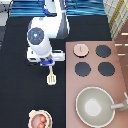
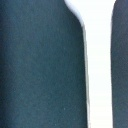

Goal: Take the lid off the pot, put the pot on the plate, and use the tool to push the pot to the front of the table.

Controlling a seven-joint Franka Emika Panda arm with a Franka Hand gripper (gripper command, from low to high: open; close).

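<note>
One pot [image 1: 39,120] sits at the exterior view's bottom left, pale pink with a reddish-orange inside, on the black table [image 1: 15,75]. Just right of there and higher up, the gripper [image 1: 49,66] hangs straight down over the handle of the cream-white tool [image 1: 51,78], whose slotted head points toward the bottom; whether the jaws are apart or closed on that handle, I cannot tell. Up close, the wrist view shows the tool's pale handle [image 2: 99,65] against dark tabletop. Further right, the pink lid [image 1: 80,49] rests on the stove [image 1: 117,80], off the pot. No writing readable anywhere.
</note>
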